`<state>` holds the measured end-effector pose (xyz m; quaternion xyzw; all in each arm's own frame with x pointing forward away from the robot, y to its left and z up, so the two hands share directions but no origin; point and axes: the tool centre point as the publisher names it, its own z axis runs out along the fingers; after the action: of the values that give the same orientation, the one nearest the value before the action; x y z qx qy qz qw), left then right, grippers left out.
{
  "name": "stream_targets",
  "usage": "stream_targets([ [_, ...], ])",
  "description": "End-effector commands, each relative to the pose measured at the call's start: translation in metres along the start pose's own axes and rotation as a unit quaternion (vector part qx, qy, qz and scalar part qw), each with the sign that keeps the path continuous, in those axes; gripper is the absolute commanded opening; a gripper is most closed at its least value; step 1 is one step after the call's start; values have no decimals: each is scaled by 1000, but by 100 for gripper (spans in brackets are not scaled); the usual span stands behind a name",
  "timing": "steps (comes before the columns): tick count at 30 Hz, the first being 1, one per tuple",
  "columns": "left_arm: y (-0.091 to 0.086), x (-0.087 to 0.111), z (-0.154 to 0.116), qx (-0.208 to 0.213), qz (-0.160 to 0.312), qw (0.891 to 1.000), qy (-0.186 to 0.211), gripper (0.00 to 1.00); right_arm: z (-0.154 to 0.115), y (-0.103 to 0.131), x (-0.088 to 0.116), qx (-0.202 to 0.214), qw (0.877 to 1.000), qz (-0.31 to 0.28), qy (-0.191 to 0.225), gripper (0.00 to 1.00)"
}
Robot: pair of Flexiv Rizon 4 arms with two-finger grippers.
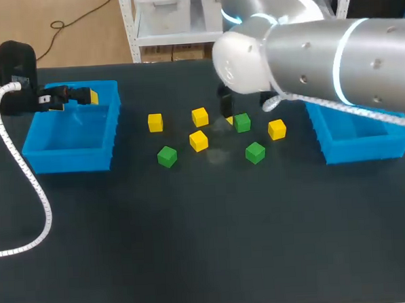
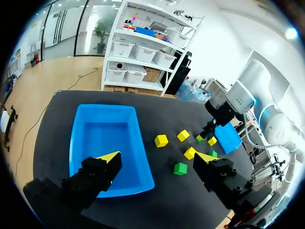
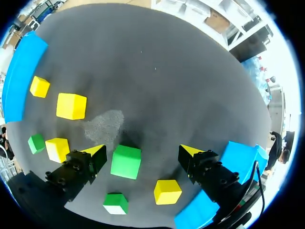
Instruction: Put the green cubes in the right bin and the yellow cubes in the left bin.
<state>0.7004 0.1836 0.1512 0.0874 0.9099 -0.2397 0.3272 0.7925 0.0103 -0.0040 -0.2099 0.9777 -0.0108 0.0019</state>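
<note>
Our right pincer (image 3: 143, 152) is spread wide over the middle of the worktop (image 1: 194, 247). The first green cube (image 3: 126, 162) sits on the dark surface between its two yellow-tipped fingers, with a gap on each side, so neither finger touches it. Near that cube, toward the right bin (image 1: 362, 150), lies a yellow cube (image 1: 277, 129). On its other side lie a second yellow cube (image 1: 200, 116) and, a little nearer to us, a third yellow cube (image 1: 198, 141). A fourth yellow cube (image 1: 155, 123) lies farthest toward the left bin (image 1: 67, 162), a little apart from the others. A second green cube (image 1: 255, 152) lies near the first, on the side closer to us, and a third green cube (image 1: 167, 156) lies near the third yellow one. All seven cubes rest on the worktop between the two blue bins, and none touches another. Our right arm (image 1: 333, 56) comes in over the right bin and hides part of it. Our left pincer (image 2: 156, 156) is also spread, with nothing between its fingers. It hangs over the far rim of the left bin, well apart from the cubes, and from its wrist we look down onto that bin's blue floor.
</note>
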Motion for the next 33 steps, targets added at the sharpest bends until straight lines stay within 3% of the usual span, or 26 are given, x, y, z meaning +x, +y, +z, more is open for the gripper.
stream_targets([
  [1, 1, 1, 0, 4, 1, 1000, -3, 100, -1, 4, 3, 5, 1000, 4, 5, 100],
  [14, 1, 1, 0, 4, 1, 1000, -3, 100, 9, 10, 26, 6, 1000, 24, 10, 100],
  [16, 1, 1, 0, 4, 1, 1000, -3, 100, 10, 10, 27, 7, 1000, 27, 11, 38],
  [18, 1, 1, 0, 4, 1, 1000, -3, 100, 11, 10, 28, 7, 1000, 28, 10, 0],
  [33, 1, 1, 0, 4, 1, 1000, -3, 100, 13, 9, 25, 5, 1000, 29, 2, 0],
])
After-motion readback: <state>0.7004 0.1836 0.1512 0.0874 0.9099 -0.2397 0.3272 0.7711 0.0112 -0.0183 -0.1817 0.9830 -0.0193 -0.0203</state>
